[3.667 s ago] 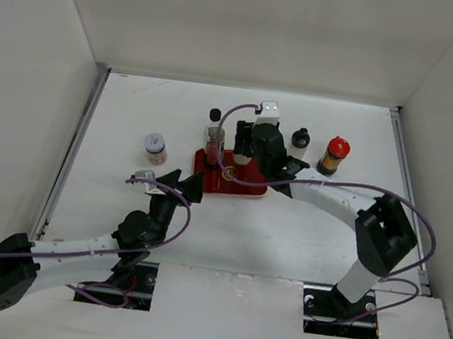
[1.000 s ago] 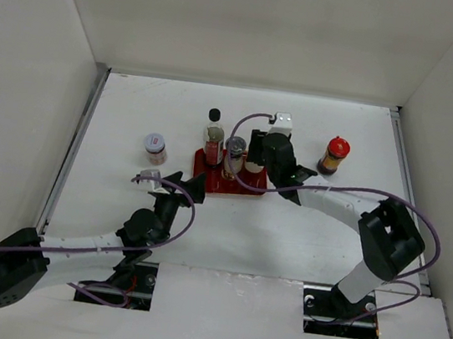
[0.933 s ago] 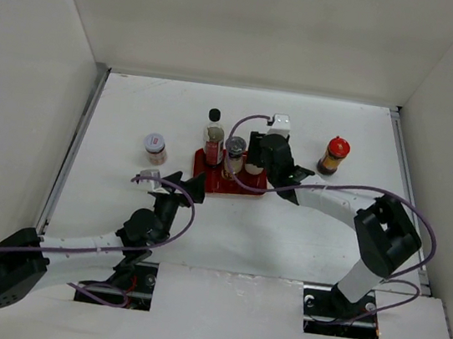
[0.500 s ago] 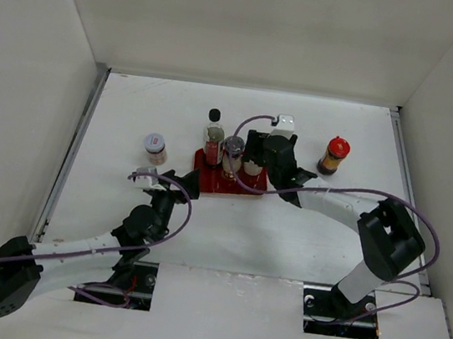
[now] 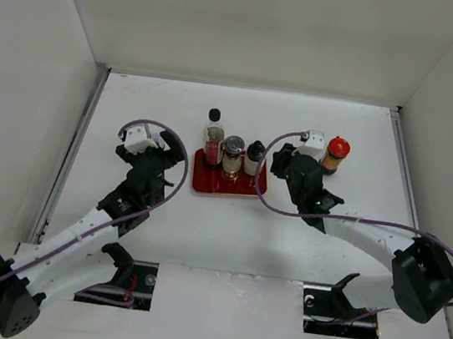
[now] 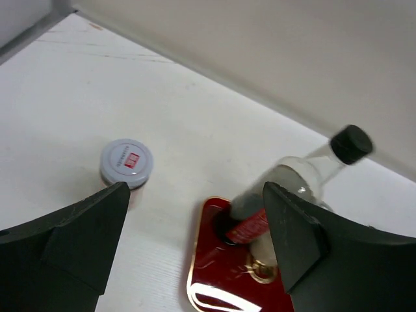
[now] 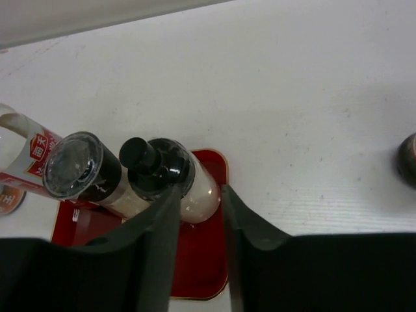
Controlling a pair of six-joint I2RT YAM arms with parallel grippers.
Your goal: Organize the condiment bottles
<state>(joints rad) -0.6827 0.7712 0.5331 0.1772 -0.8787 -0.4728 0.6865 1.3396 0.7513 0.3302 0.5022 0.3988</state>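
Three condiment bottles stand on the red tray: a tall black-capped bottle with a red label, a grey-lidded shaker and a black-capped bottle with pale contents. A red-capped brown bottle stands on the table to the right. My right gripper is open and empty just right of the pale bottle, with the fingertips at its side. My left gripper is wide open above the grey-capped jar, which it hides in the top view.
The tray's gold emblem shows beside the tall bottle in the left wrist view. White walls close in the table on the left, back and right. The red-capped bottle's edge shows at the right of the right wrist view.
My right gripper has let go of the pale bottle on the tray and drawn back to the right. My left arm has swung up and left over the grey-capped jar.
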